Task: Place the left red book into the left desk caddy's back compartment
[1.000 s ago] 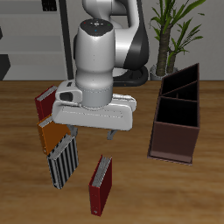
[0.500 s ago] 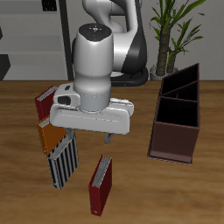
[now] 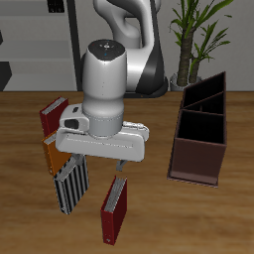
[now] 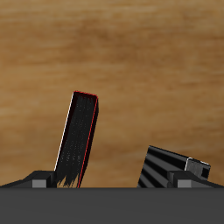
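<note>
Wood-grain table (image 3: pixel 149 213) bears the slim crimson left red book (image 3: pixel 115 209) beneath the spread-fingered gripper (image 3: pixel 99 164).

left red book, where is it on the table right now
In the exterior view the left red book stands upright near the table's front edge, just below the tool, beside the grey striped book; the left desk caddy stands well apart from it.

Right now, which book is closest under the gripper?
The bright red book nearest the table's front edge, apart from the striped, orange and maroon books standing farther back.
</note>
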You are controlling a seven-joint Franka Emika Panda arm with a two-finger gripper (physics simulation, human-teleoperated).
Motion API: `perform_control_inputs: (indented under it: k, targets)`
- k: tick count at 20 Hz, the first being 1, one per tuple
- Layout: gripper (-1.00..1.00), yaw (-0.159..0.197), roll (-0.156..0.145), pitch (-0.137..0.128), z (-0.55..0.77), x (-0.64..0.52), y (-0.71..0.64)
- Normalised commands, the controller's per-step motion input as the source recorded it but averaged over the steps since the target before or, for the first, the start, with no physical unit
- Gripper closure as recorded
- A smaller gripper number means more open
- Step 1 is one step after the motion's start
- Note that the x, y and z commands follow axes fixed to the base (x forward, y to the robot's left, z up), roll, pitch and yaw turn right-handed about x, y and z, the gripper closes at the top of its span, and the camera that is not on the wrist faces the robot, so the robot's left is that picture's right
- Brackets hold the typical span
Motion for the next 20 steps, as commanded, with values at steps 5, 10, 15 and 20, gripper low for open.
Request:
perform_control_inputs:
  k: [5, 10, 15, 20]
  targets:
    - [-1.0, -0.003, 0.012, 0.02, -0.24, 0.06, 0.01]
    - [-1.0, -0.005, -0.004, 0.019, -0.18, 0.03, 0.0]
    - [-1.0, -0.003, 0.014, 0.007, -0.08, 0.01, 0.05]
    - [-1.0, 0.004, 0.01, 0.007, -0.08, 0.0, 0.1]
